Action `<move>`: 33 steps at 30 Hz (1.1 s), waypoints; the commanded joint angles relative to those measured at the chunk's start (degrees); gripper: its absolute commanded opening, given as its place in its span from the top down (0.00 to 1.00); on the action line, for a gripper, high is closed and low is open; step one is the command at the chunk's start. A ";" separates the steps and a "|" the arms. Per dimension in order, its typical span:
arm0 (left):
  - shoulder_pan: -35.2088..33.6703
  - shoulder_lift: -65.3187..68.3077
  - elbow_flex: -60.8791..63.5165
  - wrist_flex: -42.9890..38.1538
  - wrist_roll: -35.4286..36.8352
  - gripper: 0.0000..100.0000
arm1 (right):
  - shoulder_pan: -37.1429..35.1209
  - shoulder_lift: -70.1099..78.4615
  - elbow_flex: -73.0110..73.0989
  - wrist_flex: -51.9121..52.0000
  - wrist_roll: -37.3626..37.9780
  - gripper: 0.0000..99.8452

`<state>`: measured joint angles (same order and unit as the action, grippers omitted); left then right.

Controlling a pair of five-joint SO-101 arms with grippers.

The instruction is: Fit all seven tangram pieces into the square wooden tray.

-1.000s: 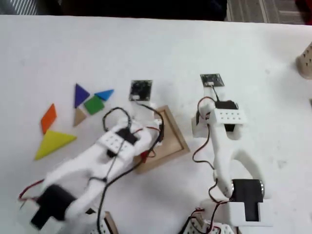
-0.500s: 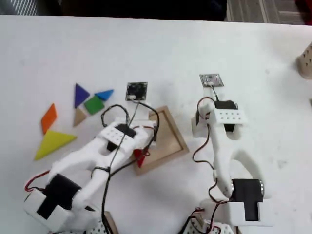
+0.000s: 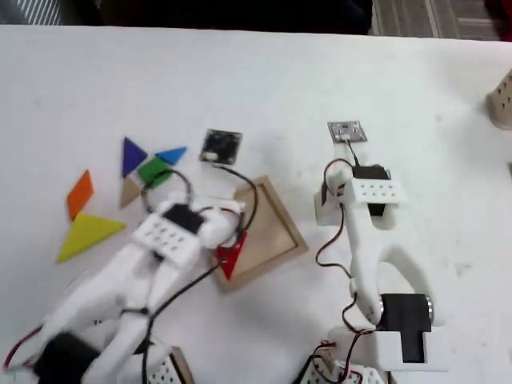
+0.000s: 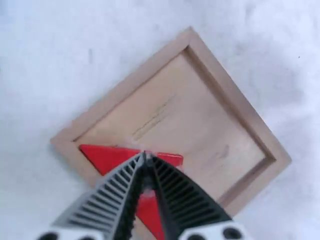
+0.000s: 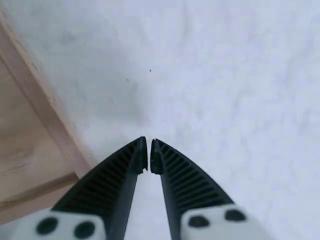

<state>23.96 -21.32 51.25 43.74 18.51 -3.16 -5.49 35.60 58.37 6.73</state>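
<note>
The square wooden tray (image 3: 290, 214) sits turned at the table's centre. A red triangle (image 3: 230, 254) lies at its near-left corner, flat inside against the rim. In the left wrist view my left gripper (image 4: 145, 158) is shut, its tips right over the red triangle (image 4: 107, 156) inside the tray (image 4: 235, 100). My right gripper (image 5: 148, 145) is shut and empty above bare table, just beside the tray's rim (image 5: 45, 120). Left of the tray lie loose a purple triangle (image 3: 132, 156), blue triangle (image 3: 172, 154), green square (image 3: 154, 172), tan triangle (image 3: 130, 192), orange parallelogram (image 3: 79, 194) and yellow triangle (image 3: 86, 236).
The right arm (image 3: 372, 240) stands right of the tray. A wooden pegged object (image 3: 502, 100) sits at the table's right edge. A wooden block (image 3: 180, 368) shows at the near edge by the left arm's base. Open white table stretches along the far side.
The left arm has swung to the left but still reaches over the tray. The red triangle stays at the tray's near-left corner, now more exposed. The right arm has not moved.
</note>
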 commanded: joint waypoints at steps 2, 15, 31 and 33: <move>-9.45 -17.71 5.10 1.67 -5.36 0.98 | 0.13 -0.48 -0.26 -1.36 0.62 0.98; -56.66 -36.00 13.45 1.58 -9.41 0.98 | -7.96 -0.92 -3.16 3.47 4.31 0.98; -62.02 -2.86 3.69 -2.73 -38.07 0.73 | -9.54 2.95 0.26 -0.13 4.75 0.98; -62.02 1.71 0.70 -2.73 -39.74 0.73 | -9.54 2.95 0.35 -0.13 4.75 0.98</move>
<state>-37.41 -26.59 59.08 42.51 -17.63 -13.27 -2.24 36.22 58.81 10.68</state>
